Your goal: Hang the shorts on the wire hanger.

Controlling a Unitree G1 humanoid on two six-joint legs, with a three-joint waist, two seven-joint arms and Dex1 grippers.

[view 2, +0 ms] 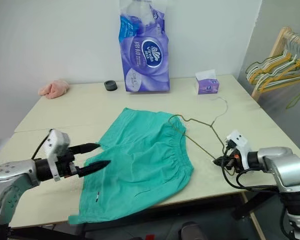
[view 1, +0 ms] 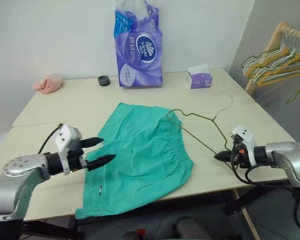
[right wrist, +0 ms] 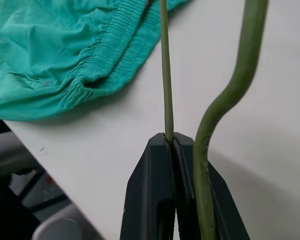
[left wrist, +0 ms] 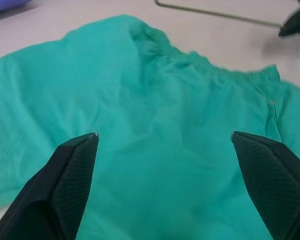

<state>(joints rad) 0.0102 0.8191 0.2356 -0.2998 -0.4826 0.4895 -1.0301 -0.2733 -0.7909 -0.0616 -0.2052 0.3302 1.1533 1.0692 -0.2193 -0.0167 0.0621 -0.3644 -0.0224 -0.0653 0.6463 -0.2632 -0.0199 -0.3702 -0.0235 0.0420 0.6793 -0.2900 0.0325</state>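
A pale surface (view 1: 140,102) carries the teal-green shorts (view 1: 145,150), which lie spread flat near its front edge, one leg reaching right to that edge and the gathered elastic waistband on the side toward the robot's right. The thin wire hanger (view 1: 200,131) is held above the surface beside the waistband, with one corner over the cloth at the top of the band and its curved hook pointing away toward the far side. The left pincer (view 1: 101,151) hovers at the left edge of the shorts with its two black fingers (left wrist: 72,172) spread wide apart and nothing between them; the wrist view looks between them across the green cloth. The right pincer (view 1: 221,156) sits low at the right side of the surface, closed tight on the near corner of the wire hanger, and its wrist view shows one strand of wire pinched between the fingers while a second, bent strand runs just beside them. At the back of the surface stand a tall purple pack of paper rolls (view 1: 138,45), a small purple tissue box (view 1: 199,78), a black roll of tape (view 1: 104,80) and a small pink cloth (view 1: 48,83). To the right, off the surface, a wooden rack (view 1: 270,47) holds a bunch of yellow and green hangers (view 1: 277,62).
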